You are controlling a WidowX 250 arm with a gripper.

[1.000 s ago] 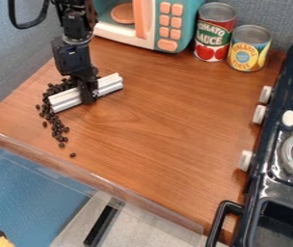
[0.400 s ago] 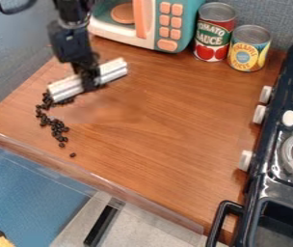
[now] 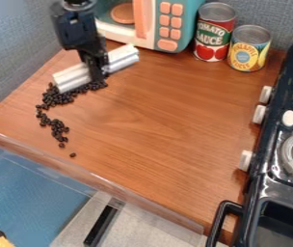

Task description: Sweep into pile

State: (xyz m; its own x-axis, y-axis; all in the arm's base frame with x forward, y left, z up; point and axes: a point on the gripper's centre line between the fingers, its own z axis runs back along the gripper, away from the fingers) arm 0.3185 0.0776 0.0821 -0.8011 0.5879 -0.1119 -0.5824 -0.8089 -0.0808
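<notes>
The black gripper hangs at the upper left of the table, shut on the middle of a white ridged bar. The bar lies at a slant, its left end lower and its right end toward the toy microwave. Dark beans are bunched along the near side of the bar's left half, up to the gripper. From that bunch a loose trail of beans runs toward the front edge, with a single bean lying apart at its end.
A toy microwave stands at the back, beside a red can and a yellow can. A black toy stove with white knobs takes up the right side. The table's front edge slants across the lower left.
The gripper and bar have moved up and to the right, toward the microwave. More beans now show on the bar's near side; the trail toward the front looks the same.
</notes>
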